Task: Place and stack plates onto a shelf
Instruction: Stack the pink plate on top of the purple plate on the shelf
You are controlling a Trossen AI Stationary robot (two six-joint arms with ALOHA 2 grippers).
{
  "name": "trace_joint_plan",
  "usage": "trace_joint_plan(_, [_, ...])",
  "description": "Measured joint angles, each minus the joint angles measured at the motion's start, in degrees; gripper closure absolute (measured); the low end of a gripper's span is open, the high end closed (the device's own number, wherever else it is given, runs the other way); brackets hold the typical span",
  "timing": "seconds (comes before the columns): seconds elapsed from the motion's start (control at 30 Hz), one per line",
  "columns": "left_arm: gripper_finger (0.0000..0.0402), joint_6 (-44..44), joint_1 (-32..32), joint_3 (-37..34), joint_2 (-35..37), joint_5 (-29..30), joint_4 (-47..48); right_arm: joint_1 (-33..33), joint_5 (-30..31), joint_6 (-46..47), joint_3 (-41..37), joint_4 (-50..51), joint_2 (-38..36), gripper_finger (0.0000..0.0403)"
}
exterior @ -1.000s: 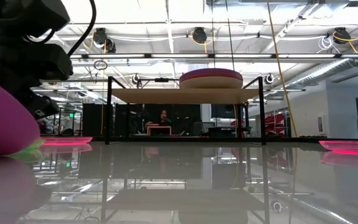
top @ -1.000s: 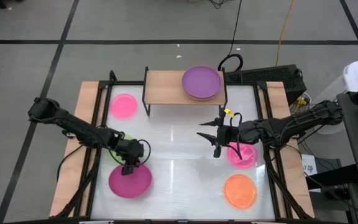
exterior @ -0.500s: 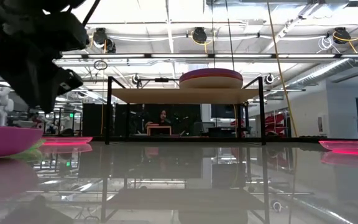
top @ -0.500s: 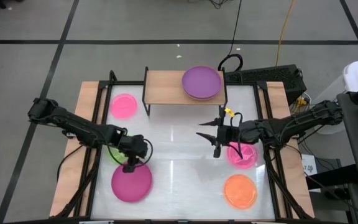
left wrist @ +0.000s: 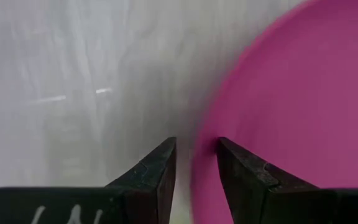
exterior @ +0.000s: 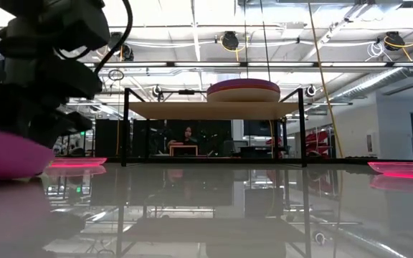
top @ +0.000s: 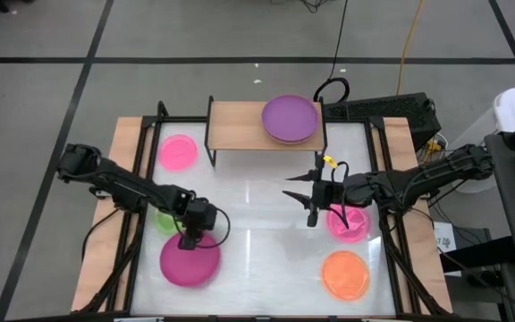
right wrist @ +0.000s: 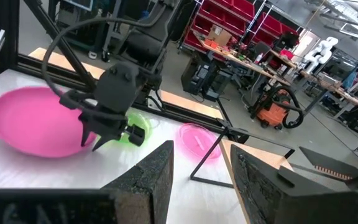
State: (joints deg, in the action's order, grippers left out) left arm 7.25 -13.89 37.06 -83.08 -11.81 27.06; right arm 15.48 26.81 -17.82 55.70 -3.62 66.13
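Observation:
A large magenta plate [top: 189, 264] lies at the table's near left; it shows close up in the left wrist view [left wrist: 303, 93] and at the left edge of the low view [exterior: 6, 154]. My left gripper [top: 190, 240] is part open around its far rim. A small green plate [top: 164, 220] lies half hidden under the left arm. The light-wood shelf [top: 235, 125] stands on its black legs at the far edge and carries a purple plate [top: 290, 118] on a paler one [exterior: 243, 96]. My right gripper [top: 295, 190] hovers open at mid-table, holding nothing. My left gripper comes from above, pointing down, and straddles the magenta plate's far rim [left wrist: 205, 152]. One finger [left wrist: 244, 171] is over the plate's inside, the other [left wrist: 157, 171] outside over the white table. In the low view the plate looks slightly tipped, its underside on the table.
A small pink plate [top: 178, 152] lies at the far left beside the shelf. Another pink plate [top: 351, 225] lies under the right arm, with an orange plate [top: 345, 274] near the right front corner. The shelf's left half is bare wood. Black frame rails run along both table sides.
A second ago the magenta plate was slightly tipped under my left gripper; half a second ago it lay flat with the gripper raised above it. The gripper has since come down onto the far rim, shifting slightly toward the table's right. The right arm kept still.

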Motion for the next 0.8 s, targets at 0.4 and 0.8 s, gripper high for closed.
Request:
trace_joint_plan(0.4, [0.0389,-5.01,1.65,2.31,0.37,-1.75,0.59,0.0,-0.02,-0.32,-1.02,-1.61,0.0,0.0263])
trace_joint_plan(0.8, [0.0391,-17.05,4.56,21.77,4.63,7.39,2.84,0.35,0.19,-3.9,-4.24,-7.86,-0.4,0.0263])
